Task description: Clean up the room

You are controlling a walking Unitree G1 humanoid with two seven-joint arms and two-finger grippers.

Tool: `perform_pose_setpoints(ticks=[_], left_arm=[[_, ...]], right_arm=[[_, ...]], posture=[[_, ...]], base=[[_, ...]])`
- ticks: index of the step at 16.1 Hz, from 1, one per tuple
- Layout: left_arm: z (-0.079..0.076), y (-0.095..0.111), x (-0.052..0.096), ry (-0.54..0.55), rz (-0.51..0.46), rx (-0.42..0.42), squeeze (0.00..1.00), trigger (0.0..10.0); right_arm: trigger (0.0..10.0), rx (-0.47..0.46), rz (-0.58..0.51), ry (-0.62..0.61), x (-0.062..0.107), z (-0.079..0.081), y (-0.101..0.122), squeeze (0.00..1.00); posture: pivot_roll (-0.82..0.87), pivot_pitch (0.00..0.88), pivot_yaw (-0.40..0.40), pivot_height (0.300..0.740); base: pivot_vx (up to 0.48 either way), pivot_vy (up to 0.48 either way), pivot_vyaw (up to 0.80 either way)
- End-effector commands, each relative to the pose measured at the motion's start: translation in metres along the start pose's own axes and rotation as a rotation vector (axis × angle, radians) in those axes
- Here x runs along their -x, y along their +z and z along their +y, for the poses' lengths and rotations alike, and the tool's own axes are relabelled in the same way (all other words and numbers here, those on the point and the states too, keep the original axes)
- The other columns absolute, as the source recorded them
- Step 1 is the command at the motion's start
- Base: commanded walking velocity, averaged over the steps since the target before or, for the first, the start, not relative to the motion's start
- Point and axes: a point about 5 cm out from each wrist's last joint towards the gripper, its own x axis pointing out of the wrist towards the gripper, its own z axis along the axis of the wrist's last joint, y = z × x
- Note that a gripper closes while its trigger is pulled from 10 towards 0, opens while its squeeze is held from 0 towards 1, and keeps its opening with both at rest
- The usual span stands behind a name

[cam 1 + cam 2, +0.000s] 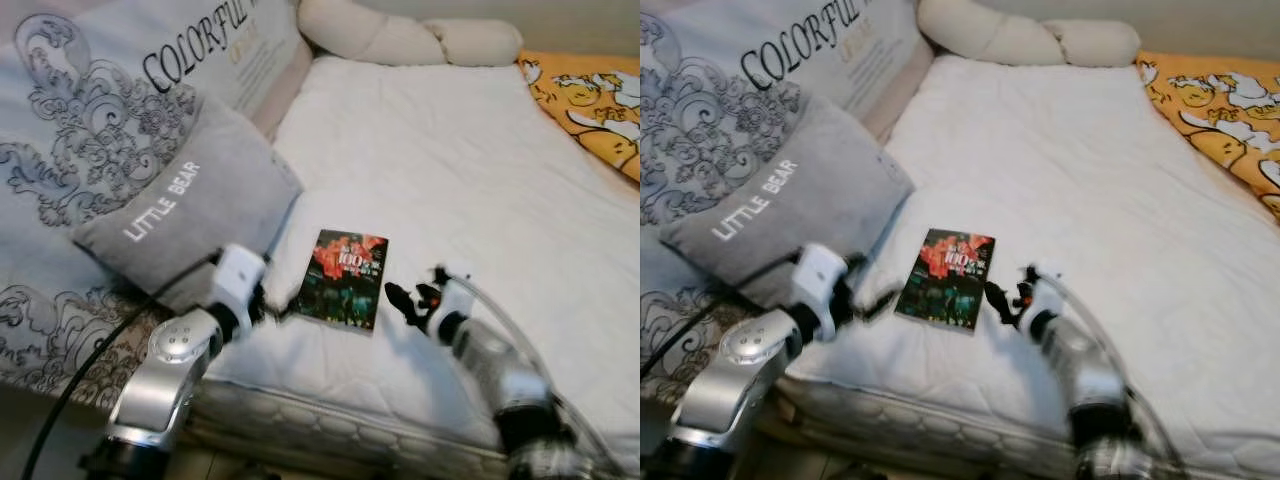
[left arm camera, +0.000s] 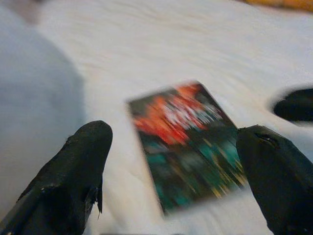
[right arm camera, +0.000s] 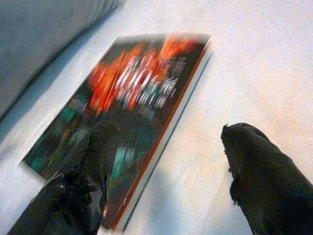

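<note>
From the head views, I see a thin rectangular paperback book with a dark red-and-green glossy cover [image 1: 342, 278] lying flat on the white quilted bed [image 1: 470, 180], beside the grey "LITTLE BEAR" fabric pillow [image 1: 185, 205]. My left wrist view shows the left tool [image 2: 173, 169] spread before the book. My right wrist view shows the right tool [image 3: 168, 169] spread over its orange-spined edge.

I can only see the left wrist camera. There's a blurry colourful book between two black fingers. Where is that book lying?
Observer: The book lies flat on a white mattress, near its front edge.
Operator: What's the grey blob beside it?
Observer: A grey pillow that says LITTLE BEAR, on the book's left.
Operator: And the black thing poking in at the side?
Observer: That's the right gripper, open, just right of the book. The left gripper is open too, on the book's other side.
Operator: Anything else on the bed?
Observer: An orange cartoon blanket at the far right.
</note>
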Motion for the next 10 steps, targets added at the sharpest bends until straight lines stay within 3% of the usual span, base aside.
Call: perform_pose_setpoints(ticks=[1, 3, 5, 7, 8, 10], left_arm=[[0.003, 0.000, 0.003, 0.064, -0.010, -0.003, 0.00, 10.0], [0.004, -0.002, 0.006, 0.136, -0.013, 0.006, 0.00, 10.0], [0.004, -0.009, 0.013, 0.213, -0.010, 0.022, 0.00, 10.0], [0.005, -0.014, 0.021, 0.257, 0.005, 0.026, 0.00, 10.0], [0.005, -0.016, 0.024, 0.272, 0.011, 0.030, 0.00, 10.0], [0.007, -0.019, 0.031, 0.314, 0.028, 0.044, 0.12, 10.0]], right_arm=[[10.0, 0.065, -0.115, -0.058, 0.004, 0.002, 0.022, 1.00], [10.0, 0.052, -0.187, -0.076, 0.016, 0.010, 0.023, 1.00], [10.0, 0.142, -0.203, -0.106, 0.022, 0.014, 0.023, 1.00], [10.0, 0.147, -0.213, -0.120, 0.028, 0.014, 0.024, 0.96], [10.0, 0.155, -0.208, -0.112, 0.032, 0.014, 0.023, 0.00], [10.0, 0.154, -0.193, -0.121, 0.039, 0.013, 0.018, 0.00]], posture=[[-0.10, 0.000, 0.040, 0.740], [-0.10, 0.000, 0.028, 0.740], [-0.09, 0.000, 0.014, 0.740], [-0.09, 0.000, 0.006, 0.740], [-0.08, 0.000, 0.001, 0.740], [-0.08, 0.000, -0.007, 0.740]], base=[[0.000, -0.480, 0.00], [0.000, -0.480, 0.00], [0.000, -0.480, 0.00], [0.000, -0.480, 0.00], [0.000, -0.480, 0.00], [0.000, -0.480, 0.00]])
